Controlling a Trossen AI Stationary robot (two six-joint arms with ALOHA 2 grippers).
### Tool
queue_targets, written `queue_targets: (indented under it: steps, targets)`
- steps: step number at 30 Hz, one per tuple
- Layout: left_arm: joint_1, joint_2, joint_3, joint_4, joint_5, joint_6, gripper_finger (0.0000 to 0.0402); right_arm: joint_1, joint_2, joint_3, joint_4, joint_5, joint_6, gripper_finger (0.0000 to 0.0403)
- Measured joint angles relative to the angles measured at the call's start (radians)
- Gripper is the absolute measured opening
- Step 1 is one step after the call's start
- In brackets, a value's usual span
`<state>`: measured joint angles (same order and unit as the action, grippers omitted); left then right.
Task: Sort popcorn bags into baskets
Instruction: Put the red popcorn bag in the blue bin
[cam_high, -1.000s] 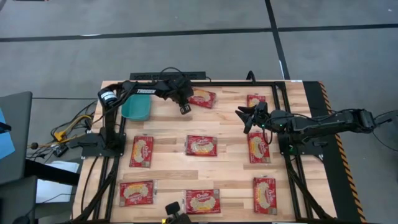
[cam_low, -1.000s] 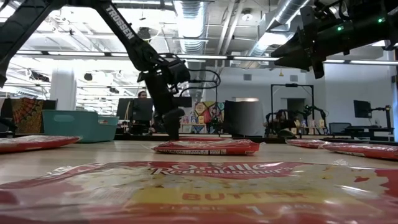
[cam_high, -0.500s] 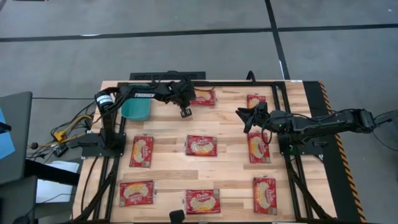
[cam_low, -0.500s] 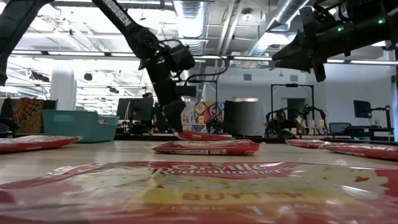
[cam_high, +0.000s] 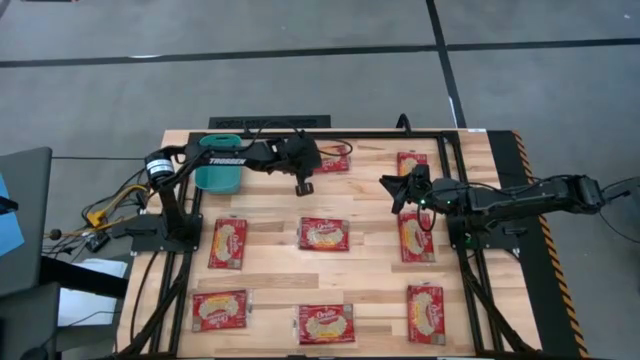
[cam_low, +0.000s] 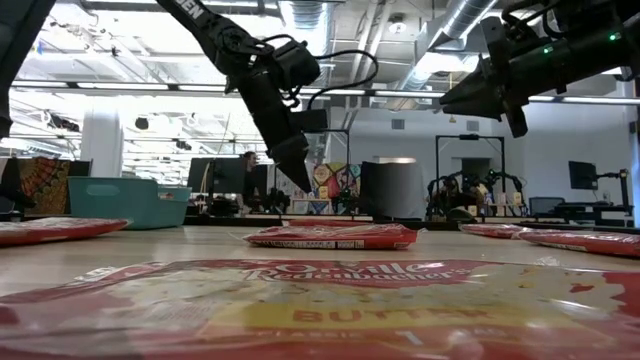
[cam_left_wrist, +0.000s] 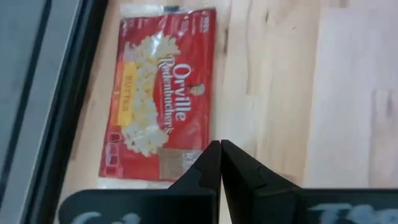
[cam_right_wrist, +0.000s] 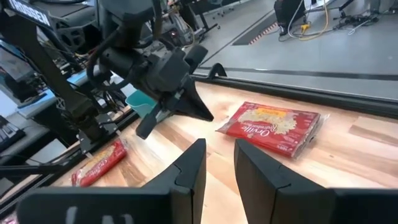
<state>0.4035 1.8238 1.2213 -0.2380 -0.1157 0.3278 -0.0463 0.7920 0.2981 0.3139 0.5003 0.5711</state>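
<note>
We note a grey floor (cam_high: 300, 60) crossed by dark seams; beyond the wooden table (cam_high: 370, 250), exposed ceiling ducts (cam_low: 305, 25), strip lights, white walls.

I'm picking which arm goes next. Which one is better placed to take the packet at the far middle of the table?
Probably the left. Its gripper, shut and empty, hangs beside that packet, with the bin close by. The right gripper is farther off.
</note>
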Motion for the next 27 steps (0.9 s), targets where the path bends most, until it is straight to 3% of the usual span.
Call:
queue_targets:
  steps: [3,10,17,21,27]
  targets:
    - [-0.007,0.006,0.000,0.001,0.017,-0.008,0.0000,0.000,0.000,0.000,0.000,0.000,0.008,0.0107]
    - [-0.032,0.007,0.000,0.017,-0.056,0.019,0.0000,0.000,0.014,0.000,0.002,0.001,0.042,0.0107]
    - [-0.073,0.007,0.000,0.027,-0.057,0.035,0.0000,-0.011,0.120,0.000,-0.014,0.058,0.166,0.0113]
    - [-0.106,-0.004,0.000,0.073,-0.057,0.064,0.0000,-0.029,0.235,0.000,0.001,0.054,0.275,0.0147]
    - [-0.142,-0.070,0.000,0.098,-0.055,0.084,0.0000,-0.050,0.404,0.000,0.111,0.037,0.429,0.0246]
